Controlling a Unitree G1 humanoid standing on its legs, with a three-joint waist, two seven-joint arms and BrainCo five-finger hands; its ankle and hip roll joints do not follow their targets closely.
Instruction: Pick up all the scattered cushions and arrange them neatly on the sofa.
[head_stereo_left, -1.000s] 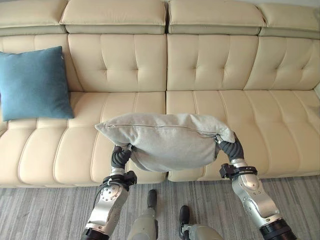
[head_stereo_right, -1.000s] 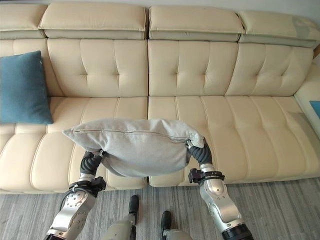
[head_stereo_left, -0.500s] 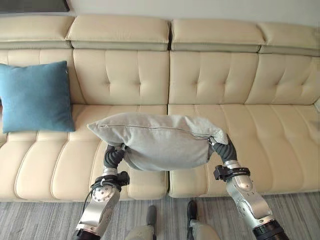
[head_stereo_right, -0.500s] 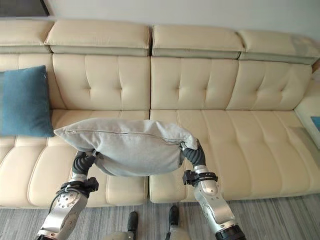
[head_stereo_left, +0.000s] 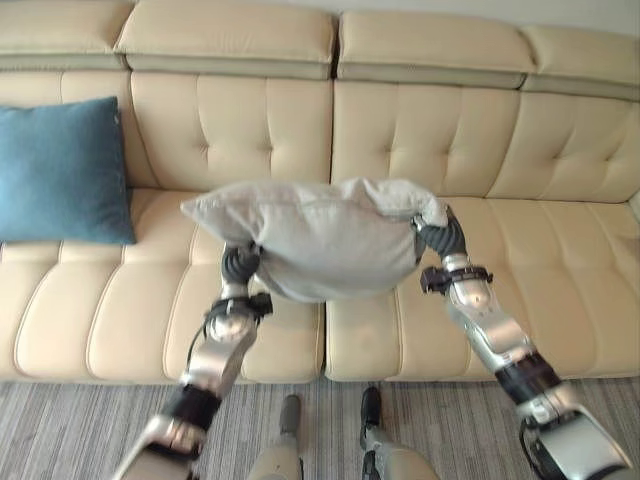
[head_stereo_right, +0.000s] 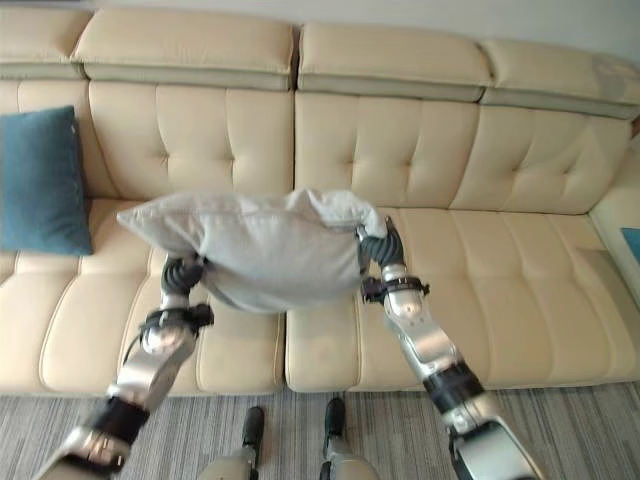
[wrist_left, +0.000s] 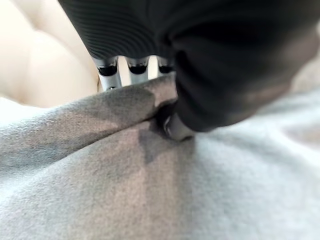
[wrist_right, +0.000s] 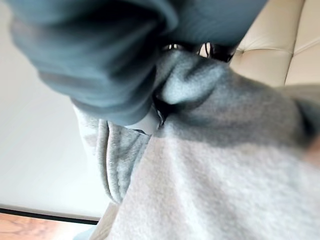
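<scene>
A grey cushion (head_stereo_left: 320, 238) hangs in the air over the middle of the cream sofa (head_stereo_left: 500, 150), held from both ends. My left hand (head_stereo_left: 240, 268) grips its left underside, fingers and thumb pinching the grey cloth (wrist_left: 100, 150) in the left wrist view. My right hand (head_stereo_left: 440, 235) holds the right end, the cloth (wrist_right: 200, 100) bunched in its grip in the right wrist view. A blue cushion (head_stereo_left: 62, 170) leans upright against the sofa back at the far left.
The sofa seat (head_stereo_left: 560, 270) to the right of the held cushion is bare. Grey striped carpet (head_stereo_left: 80, 430) runs along the sofa's front edge. A blue patch (head_stereo_right: 631, 240) shows at the far right edge.
Both arms have stretched forward and lifted the grey cushion higher, out over the seat toward the sofa back. The camera view has shifted too.
</scene>
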